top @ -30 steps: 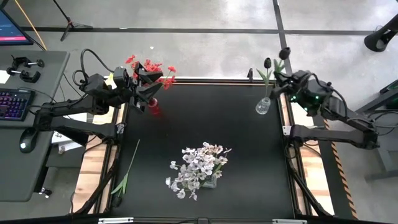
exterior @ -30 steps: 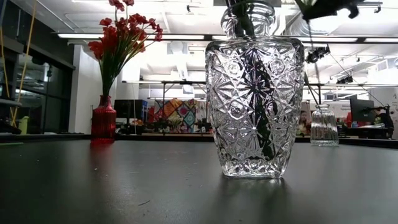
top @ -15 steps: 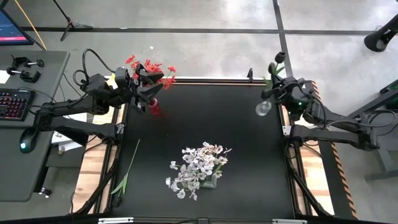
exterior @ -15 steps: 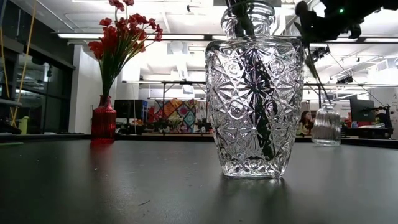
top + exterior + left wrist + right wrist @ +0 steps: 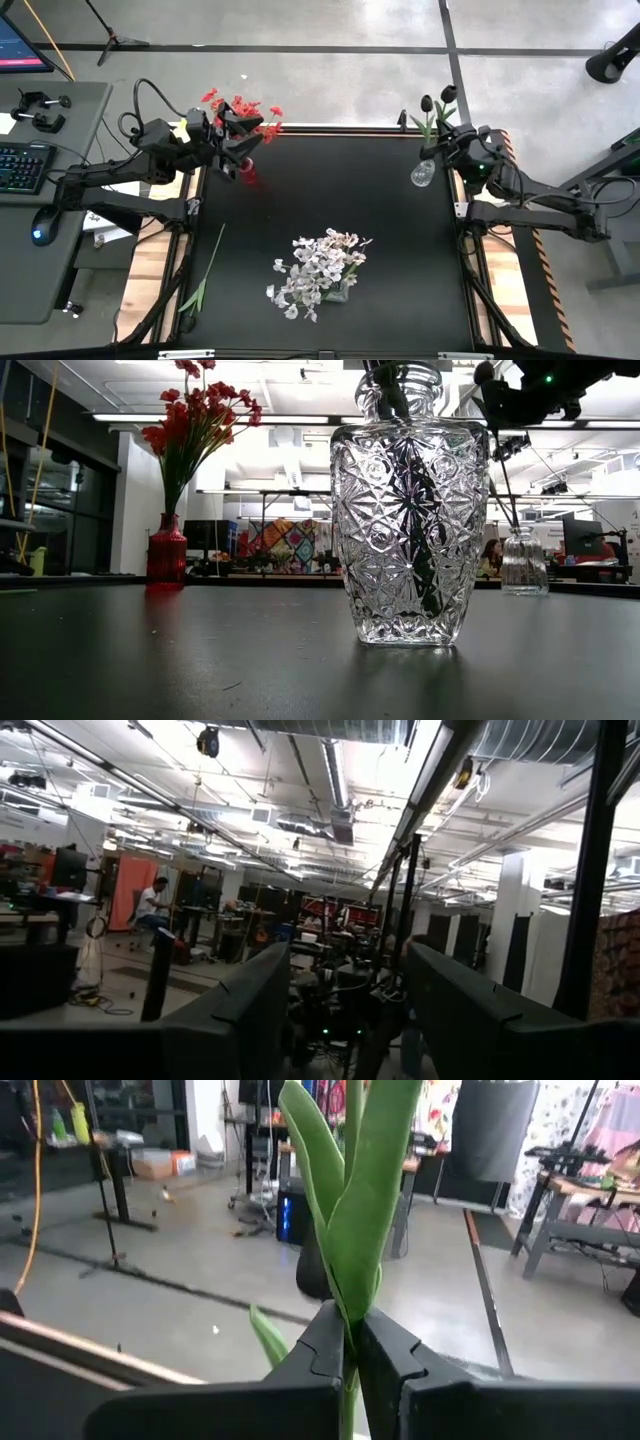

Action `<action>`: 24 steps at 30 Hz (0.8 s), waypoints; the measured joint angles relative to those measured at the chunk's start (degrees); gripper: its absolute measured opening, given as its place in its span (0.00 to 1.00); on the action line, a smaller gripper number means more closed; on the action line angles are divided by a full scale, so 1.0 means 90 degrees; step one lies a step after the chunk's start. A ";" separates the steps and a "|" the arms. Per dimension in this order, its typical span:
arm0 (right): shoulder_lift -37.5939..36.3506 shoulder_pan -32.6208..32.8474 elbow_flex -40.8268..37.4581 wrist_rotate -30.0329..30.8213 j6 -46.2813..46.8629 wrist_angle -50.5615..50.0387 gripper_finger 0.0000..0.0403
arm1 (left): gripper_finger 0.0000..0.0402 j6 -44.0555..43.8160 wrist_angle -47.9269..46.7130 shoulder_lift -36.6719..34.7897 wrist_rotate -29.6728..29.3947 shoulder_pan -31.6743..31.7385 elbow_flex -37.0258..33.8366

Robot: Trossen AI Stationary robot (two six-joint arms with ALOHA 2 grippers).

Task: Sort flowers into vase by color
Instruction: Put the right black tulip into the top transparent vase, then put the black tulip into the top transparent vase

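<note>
Two dark tulips [image 5: 437, 98] on green stems, one of them held by my right gripper [image 5: 452, 150], stand near the table's far right corner, above a small clear vase [image 5: 422, 173]. In the low view their stems [image 5: 503, 480] run down into that vase [image 5: 522, 560]. Red flowers [image 5: 240, 108] stand in a red vase [image 5: 245, 172] at the far left. My left gripper [image 5: 232, 150] hovers open beside them, with nothing between its fingers [image 5: 250, 1010]. White flowers [image 5: 320, 268] fill a cut-glass vase [image 5: 410, 510] at the table's middle. My right gripper [image 5: 350, 1325] pinches one tulip's green stem and leaf base [image 5: 352, 1295] between its two fingers, reaching level from the table's right side, across the stem. The tulips stand nearly upright, heads above the fingers, lower stems reaching down into the small clear vase.
A loose green stem [image 5: 205, 270] lies on the black mat near the left edge. A desk with a keyboard [image 5: 22, 165] and mouse stands left of the table. Bare mat [image 5: 340, 190] lies between the three vases.
My right gripper has shifted slightly toward the table's left and near side over the small clear vase, still shut on one tulip. The tulip heads swung over and back. The small vase tipped for a moment and stands upright again.
</note>
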 joint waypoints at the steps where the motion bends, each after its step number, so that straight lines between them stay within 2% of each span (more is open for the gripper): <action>1: -0.0001 0.0000 -0.0010 0.0000 0.0142 -0.0152 0.00 | 0.47 0.0002 -0.0021 0.0000 0.0000 0.0000 0.0000; 8: 0.0002 0.0000 -0.0280 -0.0008 0.1622 -0.1166 0.00 | 0.47 0.0001 -0.0220 -0.0002 0.0000 0.0002 0.0000; 14: 0.0003 0.0000 -0.0313 -0.0179 0.2089 -0.1465 0.03 | 0.47 0.0079 -0.0374 -0.0002 0.0002 0.0001 0.0000; 18: 0.0003 0.0000 -0.0162 -0.0639 0.2163 -0.1795 0.13 | 0.47 0.0209 -0.0618 -0.0002 -0.0050 0.0000 0.0000; 24: 0.0006 0.0000 0.0275 -0.0791 0.2318 -0.2623 0.39 | 0.47 0.0216 -0.0739 -0.0002 -0.0056 0.0000 0.0000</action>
